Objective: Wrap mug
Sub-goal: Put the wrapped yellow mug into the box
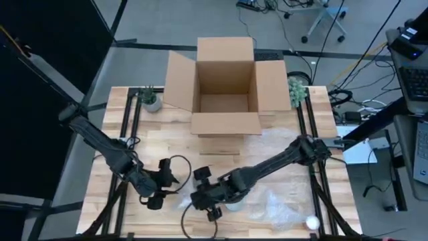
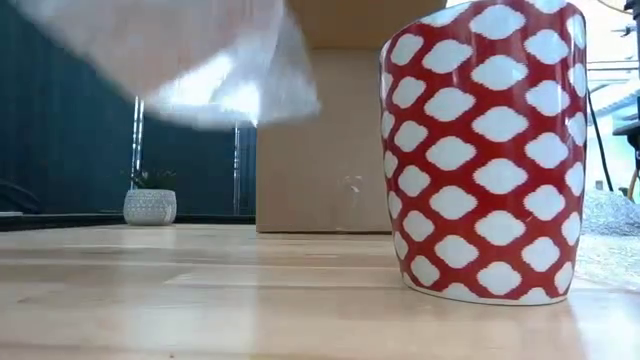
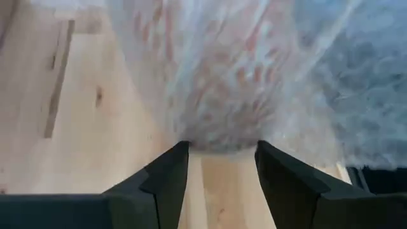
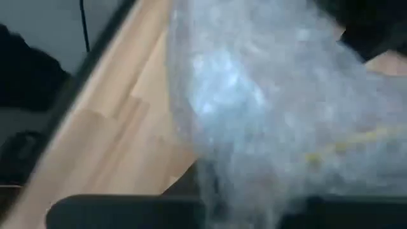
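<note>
While the overhead camera looks straight down, both dark arms reach toward the near middle of the pale wooden slatted table (image 1: 167, 144). The left gripper (image 1: 162, 189) sits near the front edge, and the right gripper (image 1: 208, 199) is just beside it, its wrist over a crumpled sheet of clear bubble wrap (image 1: 281, 207) that spreads toward the table's right front corner. Behind them an open brown cardboard box (image 1: 224, 87) stands at the far middle, with a small potted plant in a white patterned pot (image 1: 152, 100) beside its left flap and a second pale green plant (image 1: 296, 89) beside its right flap. From here I cannot tell how either gripper's fingers stand.

At table height, the red ceramic mug with white cloud-shaped spots (image 2: 480, 150) stands upright on the wood, close to the lens on the picture's right. A blurred flap of the bubble wrap (image 2: 200, 60) hangs in the air above and beside it, not touching it in this view. The box (image 2: 320, 150) and the white pot (image 2: 150, 206) show behind.

Past the left wrist, the two dark fingers (image 3: 168, 184) are spread apart, released, with the wrap-covered mug (image 3: 222, 76) just ahead of the tips, its red pattern showing through the film.

Past the right wrist, bubble wrap (image 4: 286, 95) fills most of the picture and hides the fingers; whether they are clenched on it I cannot tell.
</note>
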Controlling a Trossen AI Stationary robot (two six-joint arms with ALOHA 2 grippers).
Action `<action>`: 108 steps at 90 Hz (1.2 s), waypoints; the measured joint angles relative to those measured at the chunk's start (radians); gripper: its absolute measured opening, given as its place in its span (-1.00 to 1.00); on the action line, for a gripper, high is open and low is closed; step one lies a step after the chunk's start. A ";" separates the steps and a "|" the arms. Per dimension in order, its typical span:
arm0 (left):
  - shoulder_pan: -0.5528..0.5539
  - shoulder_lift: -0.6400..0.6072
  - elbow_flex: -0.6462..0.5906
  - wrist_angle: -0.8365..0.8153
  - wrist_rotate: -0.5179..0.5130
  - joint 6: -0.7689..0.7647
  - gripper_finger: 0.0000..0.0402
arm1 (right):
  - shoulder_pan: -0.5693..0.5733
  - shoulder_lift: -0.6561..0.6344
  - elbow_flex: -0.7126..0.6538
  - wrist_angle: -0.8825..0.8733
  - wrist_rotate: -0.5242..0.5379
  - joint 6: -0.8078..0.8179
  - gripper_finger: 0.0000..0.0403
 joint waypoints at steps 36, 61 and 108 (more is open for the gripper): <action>0.001 -0.033 -0.002 -0.002 -0.052 0.028 -0.15 | 0.055 -0.267 0.003 0.060 0.078 -0.039 -0.93; 0.001 -0.034 -0.002 0.013 -0.076 0.017 -0.15 | 0.038 -0.365 0.003 0.128 0.172 -0.164 -0.93; 0.016 -0.033 -0.002 0.015 -0.172 0.018 -0.15 | -0.294 -0.456 0.006 0.049 0.243 -0.215 -0.93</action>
